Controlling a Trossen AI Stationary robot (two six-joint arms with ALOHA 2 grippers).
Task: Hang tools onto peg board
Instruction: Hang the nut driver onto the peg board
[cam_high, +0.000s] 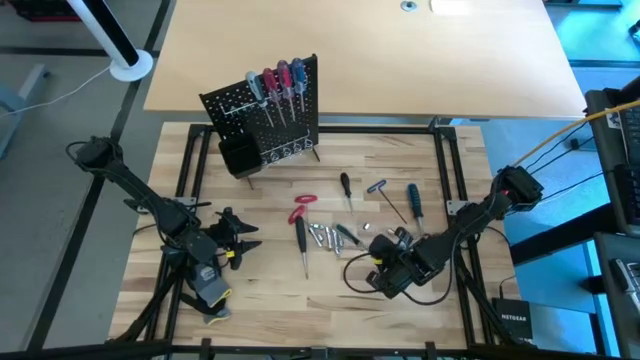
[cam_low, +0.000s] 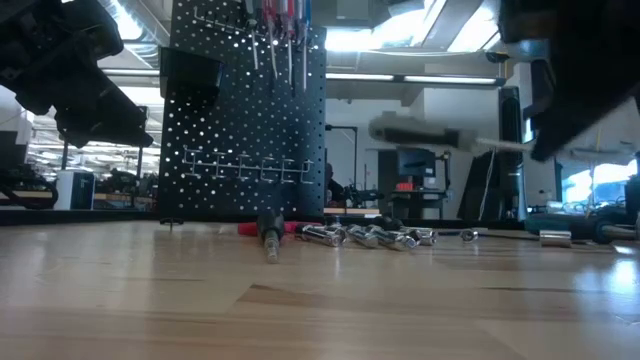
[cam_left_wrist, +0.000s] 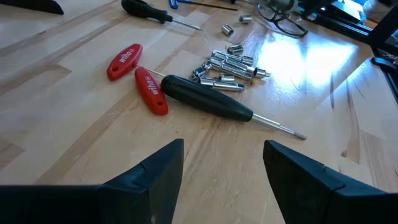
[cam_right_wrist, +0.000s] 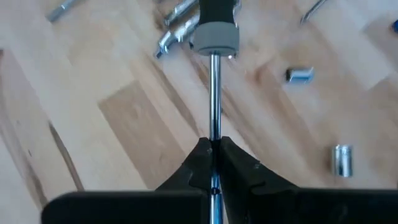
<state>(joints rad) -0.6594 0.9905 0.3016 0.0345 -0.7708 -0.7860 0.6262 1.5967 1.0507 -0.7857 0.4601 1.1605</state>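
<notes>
Pinched between my right gripper's (cam_right_wrist: 212, 163) fingertips, the screwdriver's (cam_right_wrist: 213, 37) thin steel shaft feels slippery, handle-heavy; left gripper (cam_left_wrist: 222, 177) gapes empty.

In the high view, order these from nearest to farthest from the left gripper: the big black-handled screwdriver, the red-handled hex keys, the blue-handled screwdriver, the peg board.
From the left gripper, open, at the table's left:
1. Big black-handled screwdriver, just to its right.
2. Red-handled hex keys, right and slightly farther back; close to the first.
3. Peg board, at the back, upright.
4. Blue-handled screwdriver, far right.
</notes>
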